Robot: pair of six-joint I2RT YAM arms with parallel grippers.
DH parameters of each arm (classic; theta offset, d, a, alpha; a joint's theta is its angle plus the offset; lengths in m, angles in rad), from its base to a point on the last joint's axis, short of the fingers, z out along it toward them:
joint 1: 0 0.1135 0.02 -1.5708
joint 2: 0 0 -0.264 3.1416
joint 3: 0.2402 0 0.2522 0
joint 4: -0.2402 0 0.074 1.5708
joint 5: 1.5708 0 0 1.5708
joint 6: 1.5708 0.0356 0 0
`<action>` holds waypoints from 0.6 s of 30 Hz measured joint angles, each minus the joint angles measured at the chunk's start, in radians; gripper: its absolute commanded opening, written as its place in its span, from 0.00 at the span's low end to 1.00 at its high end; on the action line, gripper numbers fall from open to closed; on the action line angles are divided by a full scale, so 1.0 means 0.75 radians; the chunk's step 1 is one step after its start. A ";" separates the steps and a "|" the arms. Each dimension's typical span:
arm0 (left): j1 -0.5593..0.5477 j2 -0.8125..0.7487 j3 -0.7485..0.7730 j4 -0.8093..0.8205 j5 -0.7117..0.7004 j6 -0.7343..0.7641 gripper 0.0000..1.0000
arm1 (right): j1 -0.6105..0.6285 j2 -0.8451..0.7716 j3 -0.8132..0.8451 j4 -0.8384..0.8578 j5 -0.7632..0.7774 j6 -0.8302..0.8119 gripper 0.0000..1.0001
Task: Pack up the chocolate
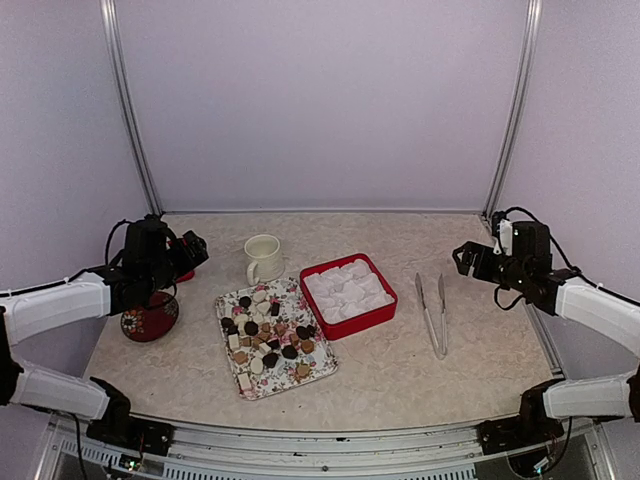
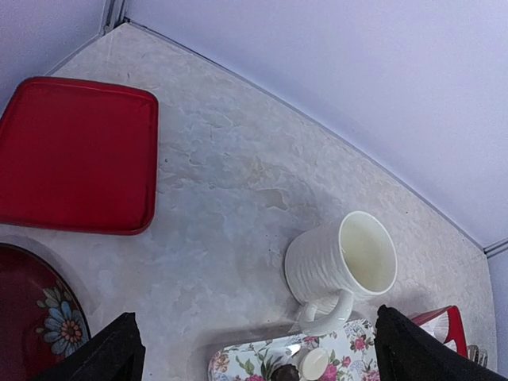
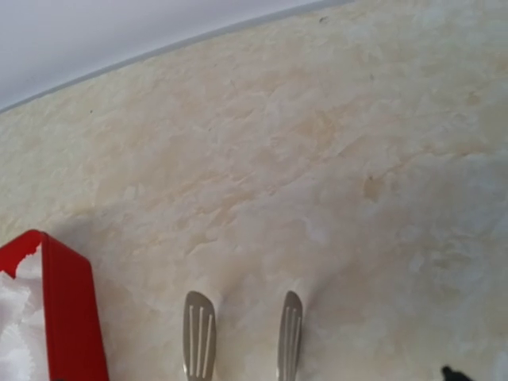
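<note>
The chocolate point(image 1: 267, 338), several dark brown, tan and cream pieces, lies on a floral tray point(image 1: 310, 377) in the middle of the table. In the left wrist view only a dark piece point(image 2: 287, 372) and a cream piece point(image 2: 315, 363) show on the tray's end point(image 2: 254, 365). A red box point(image 1: 372, 321) lined with white crinkled paper stands to the right of the tray. My left gripper point(image 1: 192, 250) is open and empty, raised left of the mug. My right gripper point(image 1: 462, 258) is open and empty, raised at the far right. Only one fingertip point(image 3: 451, 372) shows in its wrist view.
A white mug point(image 1: 263, 257) stands behind the tray, also in the left wrist view point(image 2: 341, 266). Metal tongs point(image 1: 432, 313) lie right of the red box; their tips point(image 3: 198, 333) show by the box corner point(image 3: 67, 309). A red lid point(image 2: 75, 155) and a dark red flowered plate point(image 1: 150, 317) are at the left.
</note>
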State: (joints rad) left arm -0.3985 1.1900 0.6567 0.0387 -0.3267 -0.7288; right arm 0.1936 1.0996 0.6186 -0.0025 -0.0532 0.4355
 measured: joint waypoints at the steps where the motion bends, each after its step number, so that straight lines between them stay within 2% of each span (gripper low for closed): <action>1: 0.000 -0.001 -0.001 0.007 0.001 0.006 0.99 | -0.001 -0.011 -0.005 0.001 0.008 0.000 1.00; 10: -0.026 -0.001 -0.001 0.071 0.045 0.121 0.99 | 0.020 -0.055 -0.083 -0.004 -0.107 -0.030 1.00; 18: -0.047 0.002 -0.001 0.104 0.068 0.150 0.99 | 0.246 0.018 -0.140 0.019 -0.061 -0.006 1.00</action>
State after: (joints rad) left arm -0.4339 1.1912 0.6563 0.1169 -0.2760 -0.6163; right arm 0.3782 1.1130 0.5137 0.0120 -0.0990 0.4313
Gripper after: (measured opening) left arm 0.989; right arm 0.999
